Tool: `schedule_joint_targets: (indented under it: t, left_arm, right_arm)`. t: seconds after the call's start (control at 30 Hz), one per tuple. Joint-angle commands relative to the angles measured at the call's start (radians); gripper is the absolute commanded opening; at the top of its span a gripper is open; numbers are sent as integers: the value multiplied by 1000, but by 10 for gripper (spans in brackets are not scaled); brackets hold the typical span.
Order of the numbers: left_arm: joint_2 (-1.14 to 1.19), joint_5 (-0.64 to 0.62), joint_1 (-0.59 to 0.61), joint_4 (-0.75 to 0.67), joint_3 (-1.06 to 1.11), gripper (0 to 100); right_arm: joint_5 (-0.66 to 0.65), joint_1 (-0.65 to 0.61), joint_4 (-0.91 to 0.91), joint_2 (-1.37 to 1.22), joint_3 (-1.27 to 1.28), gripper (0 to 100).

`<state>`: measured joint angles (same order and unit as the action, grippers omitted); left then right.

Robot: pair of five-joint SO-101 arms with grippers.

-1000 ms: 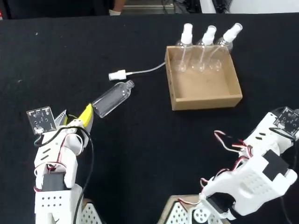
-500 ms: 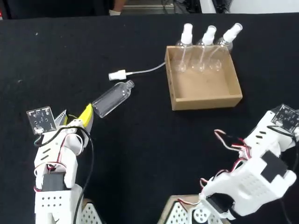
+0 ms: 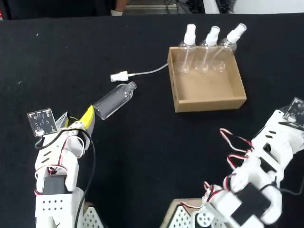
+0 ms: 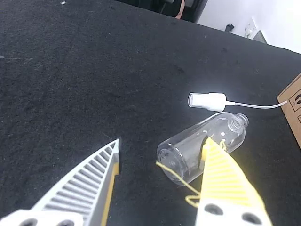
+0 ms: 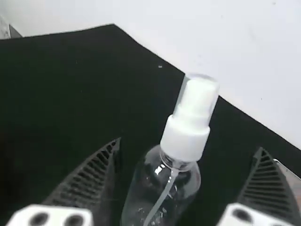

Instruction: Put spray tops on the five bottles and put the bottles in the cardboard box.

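Over the last second the right arm (image 3: 266,161) has swung out toward the table's right edge and raised its pincer a little, while nothing else on the black table (image 3: 142,152) has shifted. Seen from its wrist, the right pincer (image 5: 187,146) is spread wide. A standing bottle (image 5: 160,188), spray top already fitted, sits between its fingers and touches neither, near the table's edge with a pale wall behind. This looks like the fourth finished bottle, loose rather than gripped, and it has yet to reach the cardboard box (image 3: 209,102). There, three capped bottles (image 3: 204,52) stand against the far wall. The fifth, an open bottle (image 3: 114,100), lies on its side well left of the box. A loose spray top (image 3: 119,76) with its thin tube lies just beyond that bottle's neck, so one capping and two trips to the box seem to remain. The left arm (image 3: 59,156) stays low at the near left, stretched forward along the table. The left pincer (image 4: 162,141) is open and empty, its yellow finger just short of the open bottle's base.
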<state>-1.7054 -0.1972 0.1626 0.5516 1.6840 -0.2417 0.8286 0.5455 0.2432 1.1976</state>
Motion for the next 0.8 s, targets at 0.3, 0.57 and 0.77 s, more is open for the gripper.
schedule_joint_targets:
  t: [0.3,0.57,0.77]
  left_arm:
    - [-2,8,1,8,22,270]
    - [-2,8,2,8,22,270]
    - [-2,8,2,8,22,270]
  right_arm:
    - [-11,-3,-411,297,-13,364]
    - [-3,-26,-416,295,-35,364]
    - [-3,-18,-460,202,-107,364]
